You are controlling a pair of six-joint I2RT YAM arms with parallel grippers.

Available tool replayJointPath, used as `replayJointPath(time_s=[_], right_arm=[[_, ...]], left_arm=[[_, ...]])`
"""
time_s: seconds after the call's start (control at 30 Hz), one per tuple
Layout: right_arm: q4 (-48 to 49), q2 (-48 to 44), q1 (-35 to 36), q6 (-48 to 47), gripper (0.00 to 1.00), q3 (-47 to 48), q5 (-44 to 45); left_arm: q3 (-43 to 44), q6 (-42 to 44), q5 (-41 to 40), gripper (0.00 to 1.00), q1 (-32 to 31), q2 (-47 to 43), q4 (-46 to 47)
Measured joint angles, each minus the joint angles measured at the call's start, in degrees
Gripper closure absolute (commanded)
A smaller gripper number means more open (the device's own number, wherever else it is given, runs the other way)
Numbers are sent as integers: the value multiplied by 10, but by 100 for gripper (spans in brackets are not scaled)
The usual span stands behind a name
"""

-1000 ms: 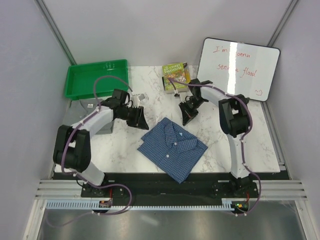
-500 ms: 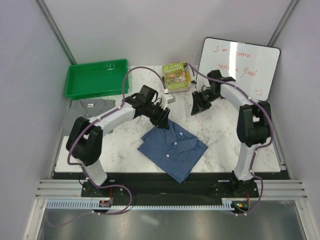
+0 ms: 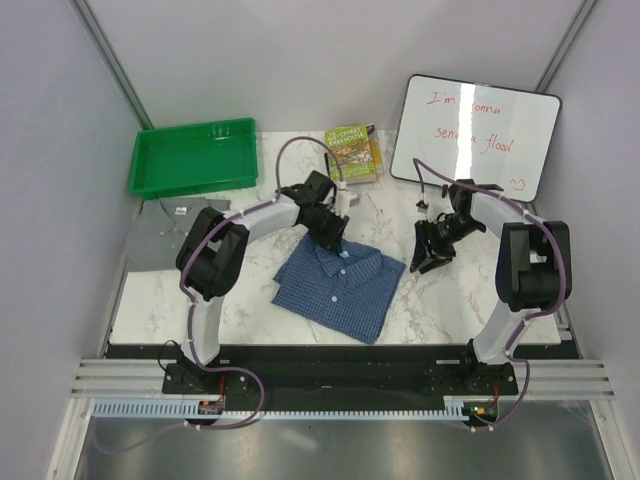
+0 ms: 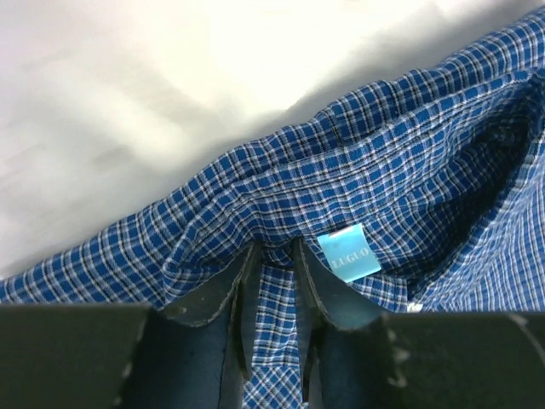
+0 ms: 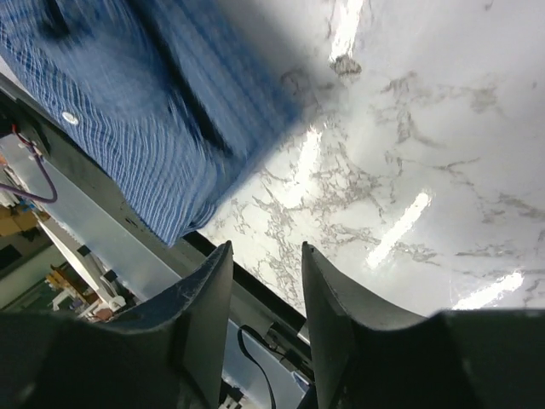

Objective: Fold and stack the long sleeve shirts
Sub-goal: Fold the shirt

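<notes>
Folded blue checked shirt (image 3: 335,288), grey shirt (image 3: 155,235) left

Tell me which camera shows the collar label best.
Left wrist: the turquoise label sits close and legible beside the left gripper. Top external shows only a tiny speck; right wrist shows just blurred blue shirt.

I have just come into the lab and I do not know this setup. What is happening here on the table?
Two robot arms are working on shirts. The left pincer is closed on a fold of the blue checked shirt at its collar, beside the label. This shirt lies folded in the middle of the table. The right pincer is open and empty, above bare table to the right of it. The grey shirt lies at the left edge, near the green tray, not yet stacked.
</notes>
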Motion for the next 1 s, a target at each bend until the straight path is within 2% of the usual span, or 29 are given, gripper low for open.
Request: replayJointPath(time_s=[0.17,0.23,0.27,0.33,0.47,0.67,0.7,0.83,0.93,0.97,1.0], right_arm=[[20,28,2,20,64,29,-32],[40,30,3,40,67,30,-51],[53,31,3,50,72,30,-61],[89,31,3,79,75,26,-79],[177,31,7,143,80,4,-98],[280,51,26,222,81,-20,-121],[296,55,34,231,81,-28,-123],[336,63,66,264,80,-66,-134],[356,65,74,283,80,-80,-138],[363,65,74,290,80,-83,-139],[373,65,73,297,80,-87,-141]], left_arm=[[-45,-65,-1,61,117,-29,21],[-48,-70,6,59,144,-35,20],[-48,-71,13,58,151,-35,21],[-41,-62,37,57,151,-35,14],[12,-39,77,55,128,-38,-20],[66,-39,67,52,38,-75,-28],[72,-41,62,40,19,-75,-29],[101,-63,32,38,-39,-57,-40],[126,-89,0,37,-58,-26,-42],[130,-94,-8,26,-60,-18,-42],[134,-102,-24,26,-63,-9,-44]])
